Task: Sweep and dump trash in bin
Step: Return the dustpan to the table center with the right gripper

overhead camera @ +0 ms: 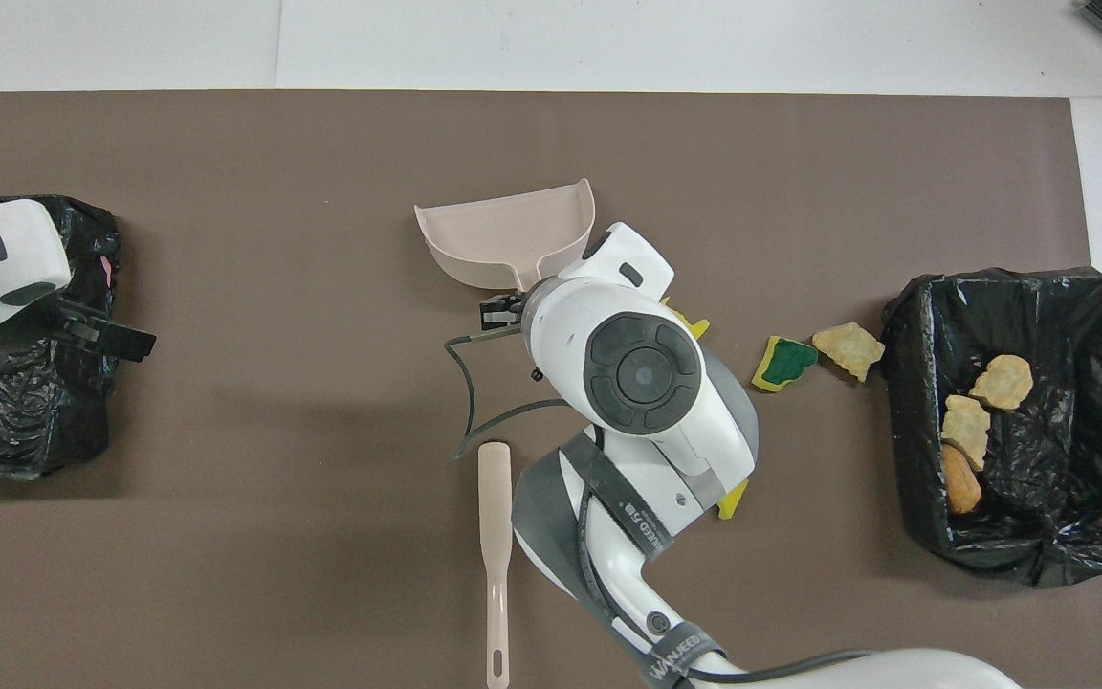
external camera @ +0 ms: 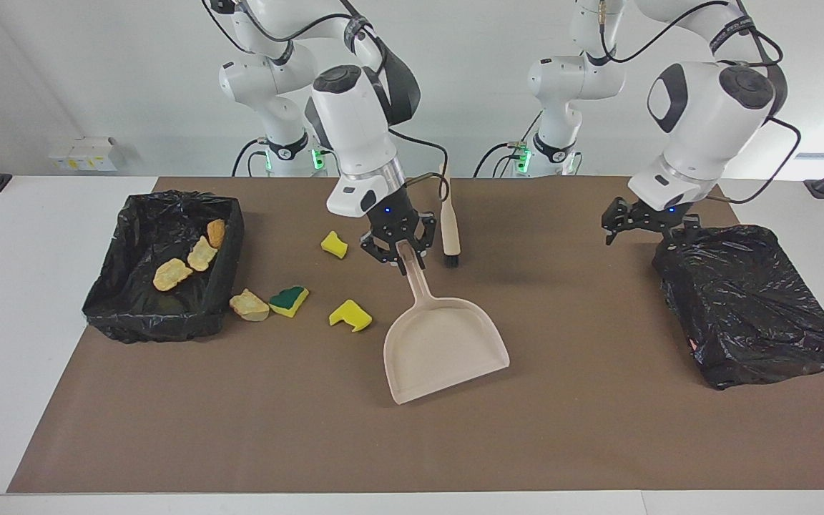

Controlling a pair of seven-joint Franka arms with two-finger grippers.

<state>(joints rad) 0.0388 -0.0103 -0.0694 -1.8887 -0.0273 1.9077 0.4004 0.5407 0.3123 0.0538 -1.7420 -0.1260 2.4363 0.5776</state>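
While my right pincer (external camera: 399, 252) grips the dustpan (external camera: 445, 347) handle mid-frame, left pincer (external camera: 646, 227) waits open; next: set pan down w/ lip away from sponge scrap (external camera: 351, 315), fetch brush (external camera: 448, 222).

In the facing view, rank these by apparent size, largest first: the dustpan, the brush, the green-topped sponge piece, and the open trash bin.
1. Open trash bin
2. Dustpan
3. Brush, partly hidden by the right arm, so its full length is not shown
4. Green-topped sponge piece
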